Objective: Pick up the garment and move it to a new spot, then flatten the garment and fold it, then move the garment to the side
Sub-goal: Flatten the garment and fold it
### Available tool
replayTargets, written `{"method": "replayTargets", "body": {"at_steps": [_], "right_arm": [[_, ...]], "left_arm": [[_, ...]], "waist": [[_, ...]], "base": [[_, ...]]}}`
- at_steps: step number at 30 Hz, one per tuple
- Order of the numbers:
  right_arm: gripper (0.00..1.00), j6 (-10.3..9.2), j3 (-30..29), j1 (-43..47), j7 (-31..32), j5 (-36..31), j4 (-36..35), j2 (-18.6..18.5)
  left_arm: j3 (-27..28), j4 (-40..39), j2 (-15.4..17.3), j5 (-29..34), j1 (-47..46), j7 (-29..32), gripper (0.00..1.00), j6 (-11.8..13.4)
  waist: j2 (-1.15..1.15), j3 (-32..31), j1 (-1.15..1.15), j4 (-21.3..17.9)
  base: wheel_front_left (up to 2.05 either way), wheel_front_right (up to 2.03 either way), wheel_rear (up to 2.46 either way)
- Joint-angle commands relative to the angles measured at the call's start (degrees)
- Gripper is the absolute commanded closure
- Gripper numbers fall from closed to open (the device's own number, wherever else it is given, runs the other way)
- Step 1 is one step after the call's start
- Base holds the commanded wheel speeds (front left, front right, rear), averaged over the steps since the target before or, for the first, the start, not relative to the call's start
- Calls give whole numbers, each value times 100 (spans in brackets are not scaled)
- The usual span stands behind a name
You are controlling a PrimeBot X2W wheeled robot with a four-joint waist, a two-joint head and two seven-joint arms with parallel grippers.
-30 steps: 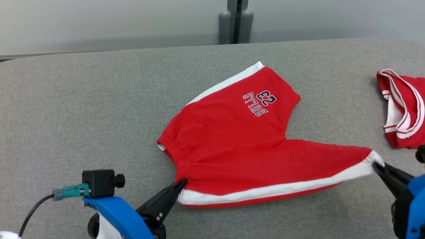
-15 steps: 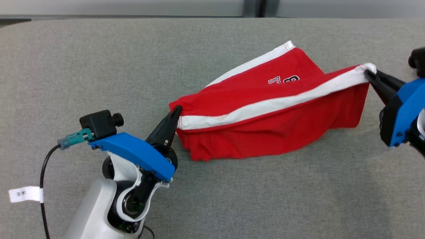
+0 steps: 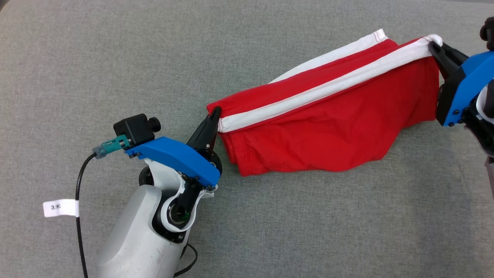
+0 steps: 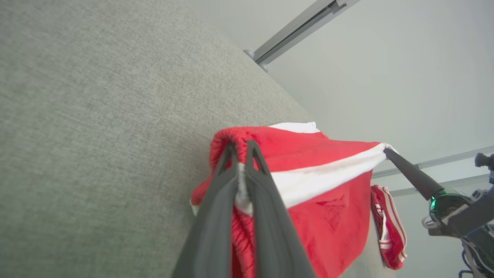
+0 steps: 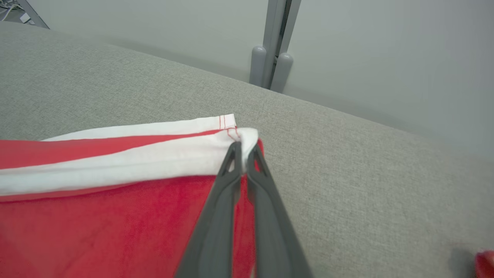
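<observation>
What changed: A second ago the red shorts (image 3: 316, 135) lay flat with the team letters showing. Now the near edge is lifted and carried over toward 12 o'clock, and the letters are hidden.
What it means: The fold looks nearly done. The lifted edge is not yet laid down on the far edge.
Left gripper (image 3: 215, 111): pinched tight on the waistband corner, at the shorts' 8 o'clock.
Right gripper (image 3: 433, 44): pinched tight on the white hem corner, at their 2 o'clock.
Where the shorts are: over the grey table (image 3: 115, 58), from the middle out to 2 o'clock in the head view.
How they look: the white stripe (image 3: 328, 87) is pulled straight between both grippers. Red cloth droops under it with soft wrinkles.
</observation>
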Motion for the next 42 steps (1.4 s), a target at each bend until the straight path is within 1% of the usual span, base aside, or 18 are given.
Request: {"method": "replayTargets", "body": {"at_steps": [1,5,8,9,10,11,12,13,18,21,23,28,31,34,37,39,42], "right_arm": [[100,-2,19,-146,-117,-52,149,36],[100,-1,149,-345,-412,-33,555,112],[100,-2,228,-422,-526,11,735,151],[84,-1,303,-457,-575,35,804,162],[4,-1,346,-504,-642,64,873,169],[0,-2,385,-550,-695,89,955,176],[0,-1,421,-573,-737,117,1029,184],[0,-1,523,-626,-842,164,1165,187],[0,-1,682,-685,-1063,258,1413,133],[0,-1,768,-695,-1182,362,1552,100],[0,-1,803,-663,-1242,440,1621,74],[0,-1,796,-406,-1307,631,1748,-42],[0,-1,710,-256,-1325,719,1828,-108],[0,-1,554,-92,-1322,792,1918,-136],[0,-1,395,14,-1324,838,2009,-154],[0,-1,290,74,-1326,866,2070,-158],[0,-1,150,72,-1263,905,2209,-109]], "left_arm": [[11,98,-21,-34,-133,-77,100,-46],[-70,344,-75,-111,-285,-186,100,-105],[-118,427,-91,-141,-343,-205,100,-155],[-133,471,-98,-172,-359,-216,100,-163],[-144,507,-103,-185,-370,-225,84,-183],[-157,544,-106,-186,-384,-240,55,-197],[-176,571,-110,-197,-400,-244,11,-198],[-224,637,-115,-234,-420,-204,0,-246],[-232,728,-111,-204,-411,-303,0,-274],[-218,727,-78,-176,-306,-455,0,-356],[-210,708,-2,-89,-200,-634,0,-409],[-98,760,132,171,60,-1378,0,-528],[-136,906,249,519,174,-1874,0,-549],[-186,1057,381,1043,205,-2183,0,-537],[-128,1114,418,1595,260,-2281,0,-504],[101,918,401,2053,281,-2290,0,-460],[382,664,327,2740,486,-2288,0,-469]], "waist": [[0,31,-1,23],[0,73,-1,47],[0,88,-1,50],[0,91,-1,50],[0,94,-1,47],[0,96,-1,44],[0,95,-1,45],[0,85,-1,50],[0,11,-1,76],[0,-94,-1,103],[0,-180,-1,120],[0,-459,-1,183],[0,-630,-1,237],[0,-752,-1,277],[0,-800,-1,307],[0,-795,-1,331],[0,-739,-1,342]], "base": [[0,0,0],[0,0,0],[0,0,0],[0,0,0],[0,0,0],[0,0,0],[0,0,0],[0,0,0],[0,0,0],[0,0,0],[0,0,0],[0,0,0],[0,0,0],[0,0,0],[0,0,0],[0,0,0],[0,0,0]]}}
